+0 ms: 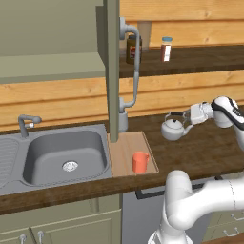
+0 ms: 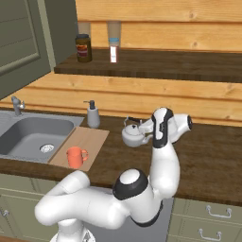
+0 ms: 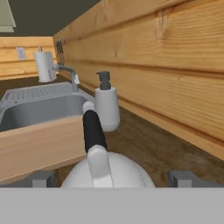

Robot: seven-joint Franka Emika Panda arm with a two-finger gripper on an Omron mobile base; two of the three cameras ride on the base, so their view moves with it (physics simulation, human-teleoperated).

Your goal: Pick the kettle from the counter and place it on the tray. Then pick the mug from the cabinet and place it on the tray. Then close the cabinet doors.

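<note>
- Left base view: the kettle stands upright on the dark wood bench, just to the right of the tray and not on it; its spout points right, toward the arm's hand.
- Hand view: the kettle's lid and dark arched handle sit low and centred, with the two fingers wide apart on either side of the body and closed on nothing.
- Right base view: the gripper reaches the kettle from the right side, level with its upper half; whether the fingers touch the metal I cannot tell.
- The mug stands upright on the front part of the tray, so that part of the task looks already met, though the kettle is listed first.
- The soap dispenser stands behind the tray's far corner, near the wall, close to the path the kettle must take.
- The step in hand looks like the grasp of the kettle.
- The next move calls for the fingers to close on the body or handle, then a lift clear of the bench and a short carry left onto the bare back part of the tray, without knocking the mug.
- A cabinet door stands open edge-on above the tray; closing is left to do.
</note>
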